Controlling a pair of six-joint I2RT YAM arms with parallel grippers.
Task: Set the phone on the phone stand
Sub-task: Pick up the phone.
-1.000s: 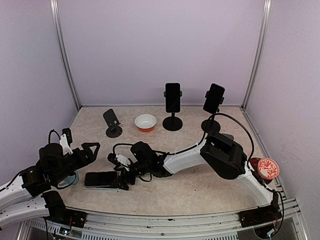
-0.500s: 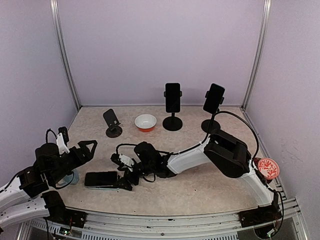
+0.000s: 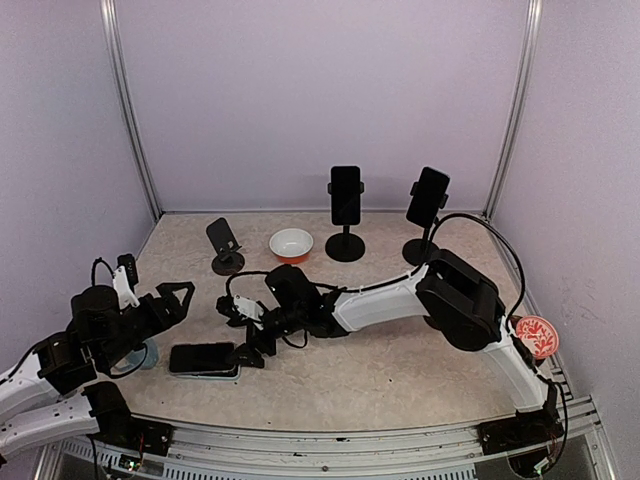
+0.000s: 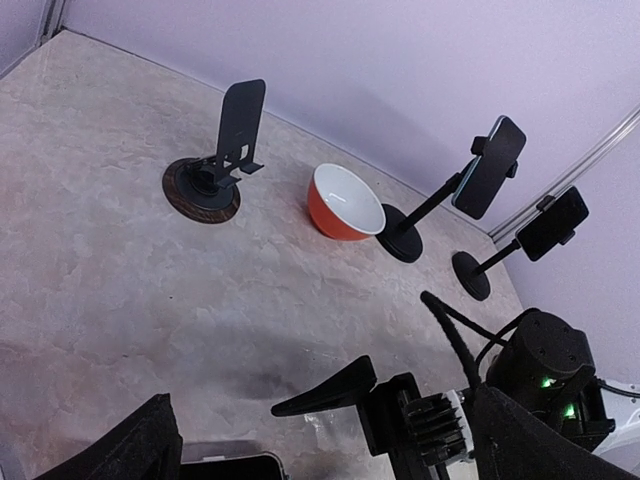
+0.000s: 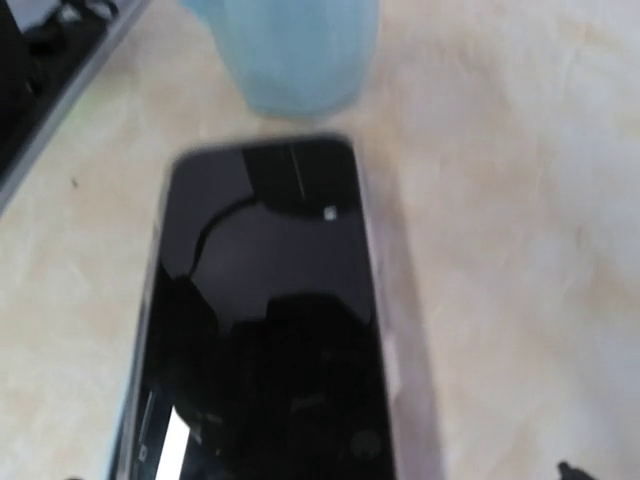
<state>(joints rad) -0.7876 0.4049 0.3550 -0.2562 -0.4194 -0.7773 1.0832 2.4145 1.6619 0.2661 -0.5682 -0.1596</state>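
A black phone (image 3: 203,358) lies flat, screen up, at the near left of the table and fills the right wrist view (image 5: 265,320). The empty phone stand (image 3: 225,245) stands at the back left, and the left wrist view shows it as a tilted black plate on a round base (image 4: 225,150). My right gripper (image 3: 240,332) hovers open just right of the phone's end, holding nothing. Left of the phone, my left gripper (image 3: 175,298) stands open and empty. Its fingers (image 4: 130,455) frame the left wrist view, with the phone's corner (image 4: 225,467) low between them.
An orange-and-white bowl (image 3: 291,245) sits beside the empty stand. Two tall stands (image 3: 346,205) (image 3: 427,200) at the back each carry a phone. A light-blue cup (image 3: 148,355) stands just left of the flat phone, and a red round object (image 3: 535,335) lies at the right edge.
My right arm has lifted and drawn back a little from the phone, jaws still open. The left gripper has barely moved. The phone has not moved.
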